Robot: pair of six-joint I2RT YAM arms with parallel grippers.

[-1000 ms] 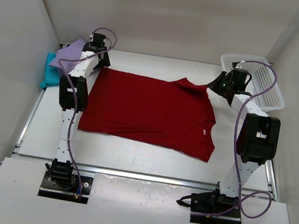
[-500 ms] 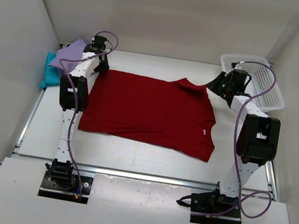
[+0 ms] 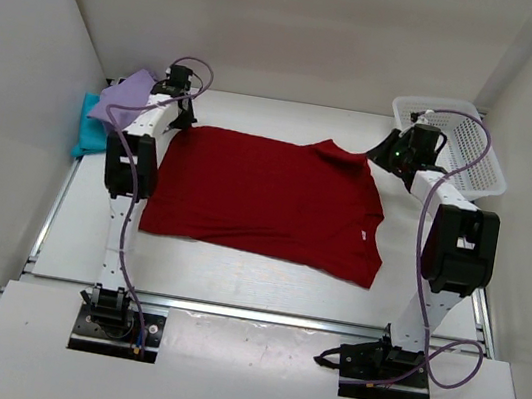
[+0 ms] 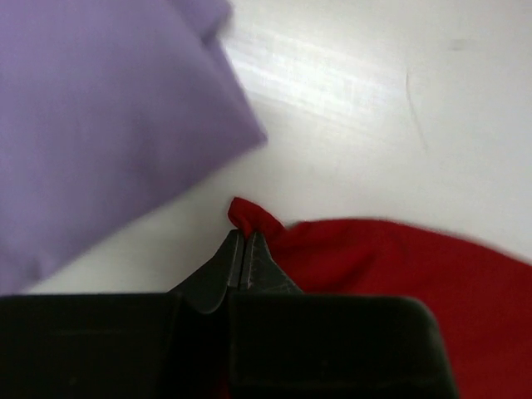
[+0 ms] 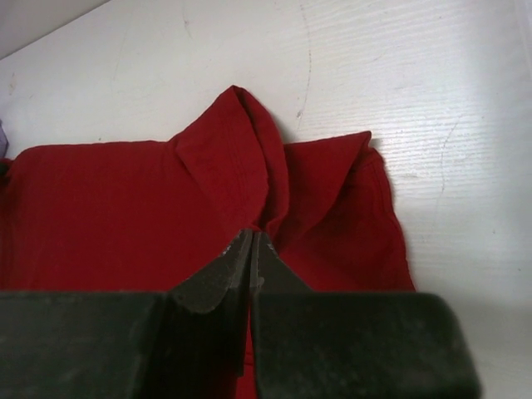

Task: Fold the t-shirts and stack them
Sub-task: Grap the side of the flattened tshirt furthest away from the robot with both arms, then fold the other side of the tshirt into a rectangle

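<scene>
So, the soft dark red t-shirt (image 3: 267, 195) lies flat on the white bench (image 3: 234, 275). My left jaws are clamped on its far-left corner beside the smooth lavender t-shirt (image 4: 100, 116); right jaws pinch a bunched far-right fold.

Three t-shirts (image 3: 267, 195), one basket (image 3: 485, 158)

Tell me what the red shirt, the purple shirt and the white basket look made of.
Red shirt: soft matte cloth, probably cotton; it bunches into loose folds and creases.
Purple shirt: similar matte cloth, folded smooth.
White basket: seemingly rigid plastic, with an open mesh of holes in its walls.
</scene>
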